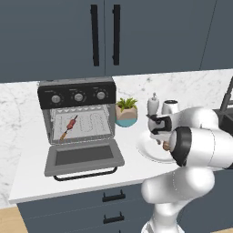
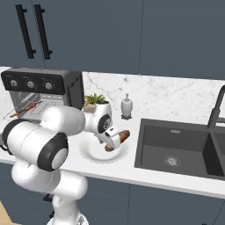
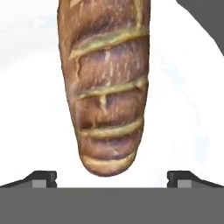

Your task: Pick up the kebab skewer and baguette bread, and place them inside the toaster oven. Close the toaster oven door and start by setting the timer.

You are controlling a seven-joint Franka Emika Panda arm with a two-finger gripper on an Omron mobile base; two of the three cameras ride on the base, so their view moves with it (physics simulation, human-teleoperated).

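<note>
At the left of the desk (image 1: 32, 177) we see the toaster oven (image 1: 77, 109), its black top panel carrying three silver knobs. The toaster oven door (image 1: 84, 157) lies folded down flat toward us, dark glass facing up and the black bar handle at its front edge. Inside, on the wire rack, rests the kebab skewer (image 1: 69, 127), lying at a slant with its orange-brown chunks near the middle of the stick.

Just right of the oven stands a small potted plant (image 1: 126, 111) in a blue and white pot, and beyond it a white soap dispenser (image 1: 153, 105) against the marble backsplash.

Further right, a white plate (image 2: 90, 154) sits on the desk, and on it lies the baguette bread (image 2: 118, 138), a scored golden-brown loaf. We find the claw (image 3: 111, 177) hanging right over the plate with its jaws spread wide, holding nothing; in the hand view the two dark fingertips (image 3: 41, 177) stand on either side of the loaf's near end, apart from it, with white plate showing between each tip and the crust. From the right base view, the hand partly covers the loaf, whose two ends show on either side of it.

At the far right a dark sink (image 2: 176, 154) is set into the desk, with a black faucet (image 2: 217, 107) rising behind it.
</note>
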